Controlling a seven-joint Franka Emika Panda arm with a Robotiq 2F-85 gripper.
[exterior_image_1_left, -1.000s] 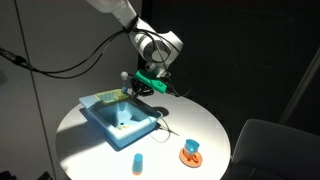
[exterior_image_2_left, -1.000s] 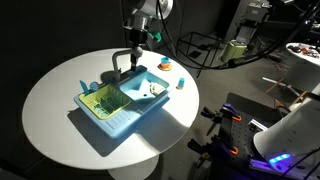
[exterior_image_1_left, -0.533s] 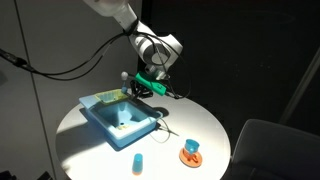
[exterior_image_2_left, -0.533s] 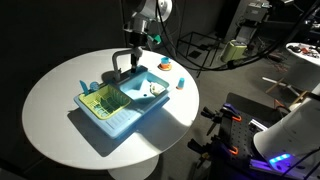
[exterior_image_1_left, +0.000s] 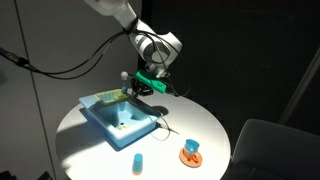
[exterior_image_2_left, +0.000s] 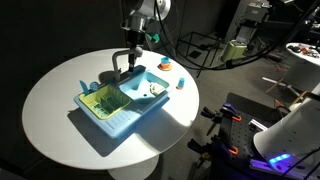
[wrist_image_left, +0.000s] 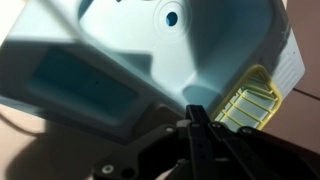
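Observation:
A light-blue toy sink (exterior_image_1_left: 105, 122) (exterior_image_2_left: 118, 118) stands on a round white table (exterior_image_2_left: 60, 90). It has a basin with a drain hole (wrist_image_left: 172, 17), a yellow-green dish rack (exterior_image_2_left: 100, 99) (wrist_image_left: 250, 95) and a dark faucet (exterior_image_2_left: 122, 63) at its back rim. My gripper (exterior_image_1_left: 148, 84) (exterior_image_2_left: 133, 40) hangs over that back rim, right at the faucet. In the wrist view the jaws (wrist_image_left: 197, 115) are closed into one thin dark bar over the rim between basin and rack, with nothing between them. A small white item (exterior_image_2_left: 150, 90) lies in the basin.
An orange dish with a blue piece on it (exterior_image_1_left: 190, 152) (exterior_image_2_left: 166, 65) and a small blue cup (exterior_image_1_left: 137, 161) (exterior_image_2_left: 181, 84) stand on the table beside the sink. A chair (exterior_image_1_left: 265, 150) is next to the table. Equipment and cables crowd the floor (exterior_image_2_left: 250, 140).

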